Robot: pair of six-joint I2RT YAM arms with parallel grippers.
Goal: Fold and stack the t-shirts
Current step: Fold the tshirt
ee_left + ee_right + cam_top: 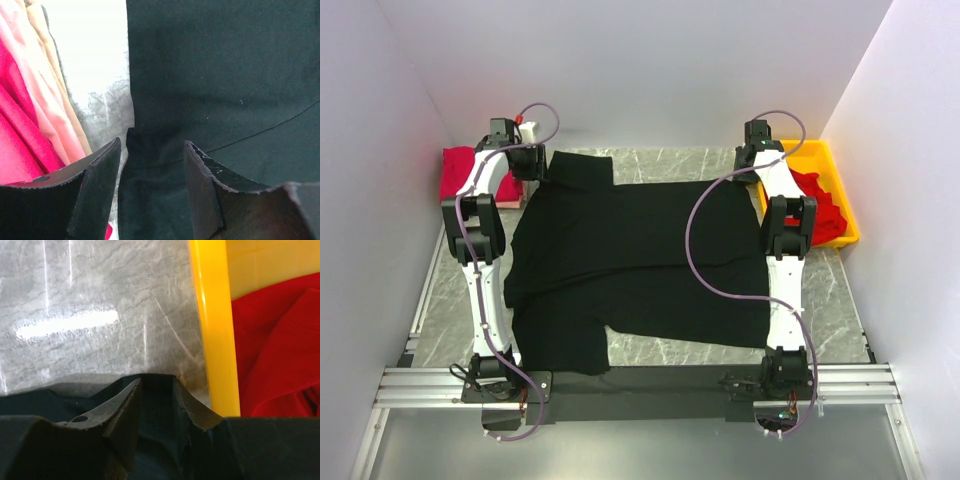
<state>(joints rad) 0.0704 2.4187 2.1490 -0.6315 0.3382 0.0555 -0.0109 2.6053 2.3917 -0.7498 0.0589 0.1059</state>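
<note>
The black t-shirt [640, 260] lies spread flat across the table. My left gripper [532, 163] is at its far left corner; in the left wrist view its fingers [100, 190] stand apart, astride the shirt's edge [150, 200]. My right gripper [756, 160] is at the far right corner and is closing its fingers on a raised bit of the black cloth [157, 405]. A folded red shirt [460, 172] lies at the far left, also in the left wrist view [20, 130]. Another red shirt [820, 205] lies crumpled in the tray, also in the right wrist view [275, 350].
The yellow plastic tray [848, 205] stands at the far right, its rim [212, 325] just right of my right fingers. White walls close in the left, back and right sides. Grey marble tabletop [450, 300] shows around the shirt.
</note>
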